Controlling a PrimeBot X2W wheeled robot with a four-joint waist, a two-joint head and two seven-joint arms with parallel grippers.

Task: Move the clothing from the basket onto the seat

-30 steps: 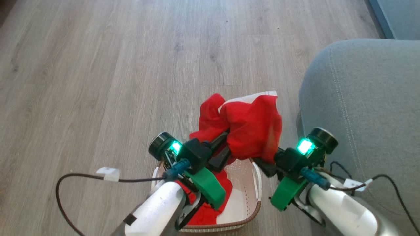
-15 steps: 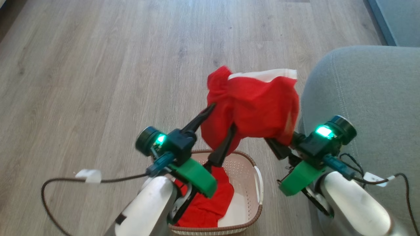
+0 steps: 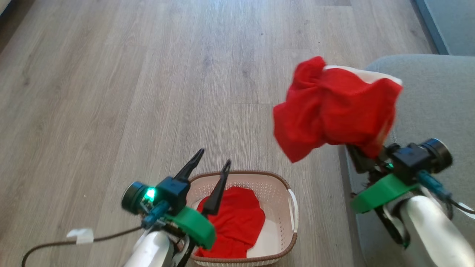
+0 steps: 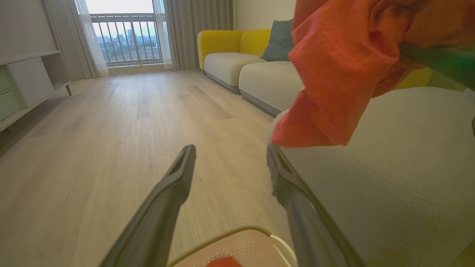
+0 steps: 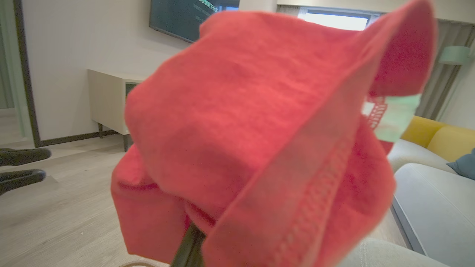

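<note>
Above wood floor (image 3: 148, 74), right hand (image 3: 359, 154) grips red garment (image 3: 334, 107), apparently beside seat (image 3: 438, 111); left hand (image 3: 215, 156) spread.

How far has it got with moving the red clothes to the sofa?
Done: nothing lies on the visible part of the seat yet. In hand: the right gripper holds one red garment up by the seat's edge, clear of the basket. Left: setting it down, then fetching the second garment lying in the basket; the left gripper hovers open above it.
</note>
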